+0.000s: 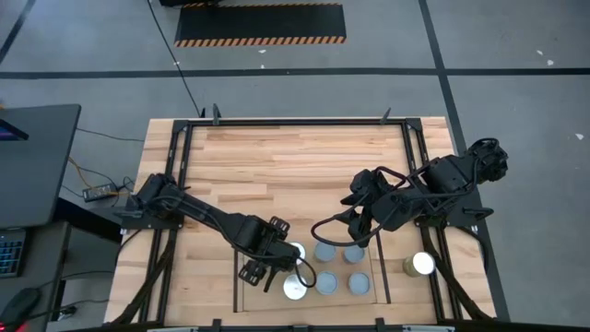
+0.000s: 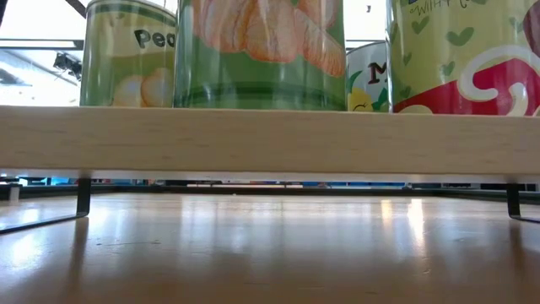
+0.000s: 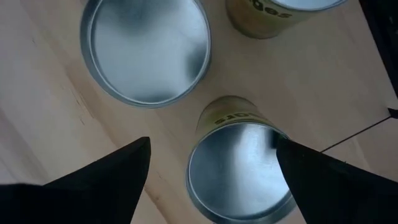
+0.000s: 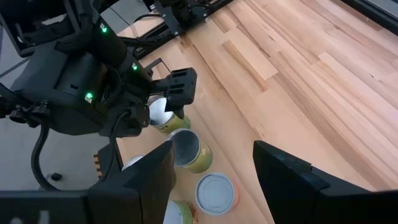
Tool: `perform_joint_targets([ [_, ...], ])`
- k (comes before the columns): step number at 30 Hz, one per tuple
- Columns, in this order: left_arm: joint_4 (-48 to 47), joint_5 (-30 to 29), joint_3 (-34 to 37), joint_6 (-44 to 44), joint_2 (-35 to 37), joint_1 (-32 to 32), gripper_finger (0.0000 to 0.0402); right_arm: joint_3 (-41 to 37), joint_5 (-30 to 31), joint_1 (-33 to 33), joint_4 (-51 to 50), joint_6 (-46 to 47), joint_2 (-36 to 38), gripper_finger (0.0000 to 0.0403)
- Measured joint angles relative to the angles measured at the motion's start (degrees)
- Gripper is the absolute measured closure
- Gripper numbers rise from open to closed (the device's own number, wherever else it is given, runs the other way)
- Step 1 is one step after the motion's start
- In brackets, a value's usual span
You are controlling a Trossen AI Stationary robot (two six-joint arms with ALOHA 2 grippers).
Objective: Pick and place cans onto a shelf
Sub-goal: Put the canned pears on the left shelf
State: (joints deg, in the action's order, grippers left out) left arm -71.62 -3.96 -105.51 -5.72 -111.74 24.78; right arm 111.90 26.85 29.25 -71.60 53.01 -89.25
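High view, looking straight down: a light butcher-block wooden table [image 1: 277, 157] carries a small light-wood shelf [image 1: 381, 277] edged with thin black rods, set at the middle of the table's near edge. Small cylindrical olive-yellow cans with round metal tops [image 1: 324, 251] stand grouped on the shelf, and one bright-topped can [image 1: 422, 264] stands apart toward the table's right edge. The left gripper [image 1: 273, 278] hovers over the shelf's left side, its dark fingers [image 3: 106, 180] spread wide on either side of one grey-topped can [image 3: 239, 168], not touching it. The right gripper [image 1: 353, 224] hangs just behind the shelf, fingers parted and holding nothing.
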Motion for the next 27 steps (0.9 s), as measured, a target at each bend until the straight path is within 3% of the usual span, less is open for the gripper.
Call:
perform_joint_targets([
  [27, -3.78, -0.34, 0.00, 2.21, 0.00, 2.56, 0.0047, 0.00, 0.00, 1.08, -0.01, 1.01, 0.00, 0.0176],
])
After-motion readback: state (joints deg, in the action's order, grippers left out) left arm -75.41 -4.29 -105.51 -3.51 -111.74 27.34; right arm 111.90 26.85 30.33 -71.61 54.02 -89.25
